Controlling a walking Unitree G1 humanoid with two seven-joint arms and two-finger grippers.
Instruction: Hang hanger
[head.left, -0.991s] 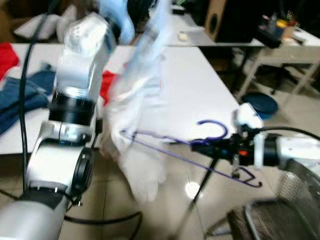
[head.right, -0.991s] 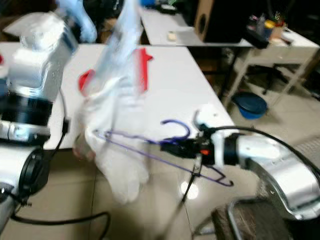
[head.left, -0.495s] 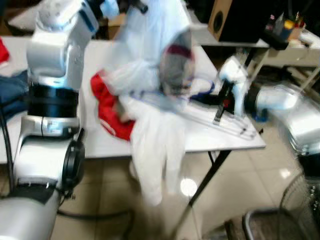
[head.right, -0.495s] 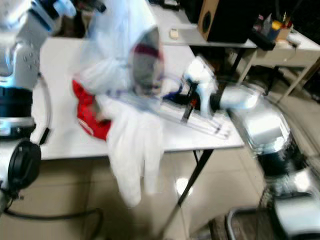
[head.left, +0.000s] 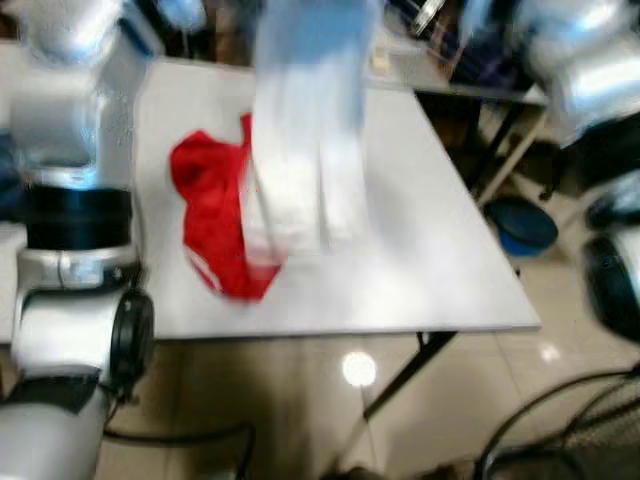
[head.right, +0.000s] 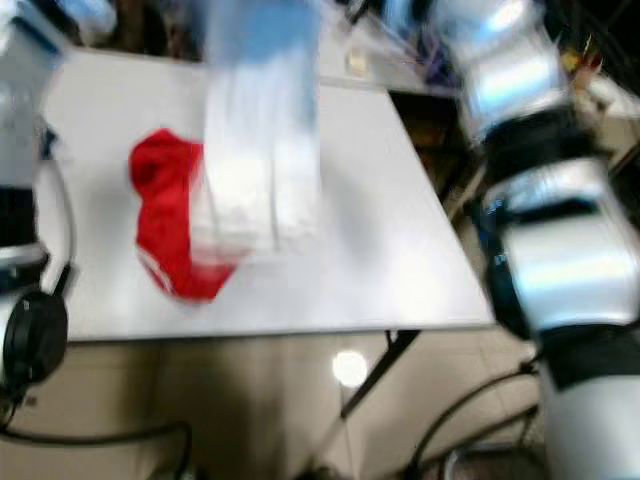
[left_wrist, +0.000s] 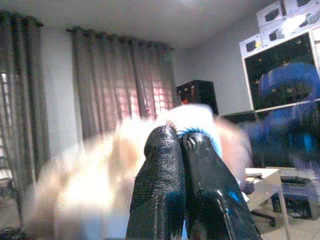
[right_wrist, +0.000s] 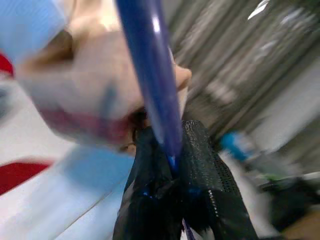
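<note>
Both arms are raised, and the head views are blurred. A white garment (head.left: 300, 180) with a pale blue upper part hangs above a white table (head.left: 420, 250), its lower edge over a red garment (head.left: 215, 225) that lies on the tabletop at about 9 o'clock from the table's centre.

In the right wrist view, the right gripper (right_wrist: 172, 165) has its two black fingers clamped together on a blue hanger (right_wrist: 150, 75), whose bar rises from between the fingertips toward 12 o'clock, with blurred white and pale blue cloth just behind it.

In the left wrist view, the left gripper (left_wrist: 179, 142) has its fingers pressed together on the blurred white garment, which has a light blue edge at the fingertips; grey curtains (left_wrist: 110, 90) hang behind.

A silver arm segment (head.left: 75, 200) stands at 9 o'clock in the left eye view.
</note>
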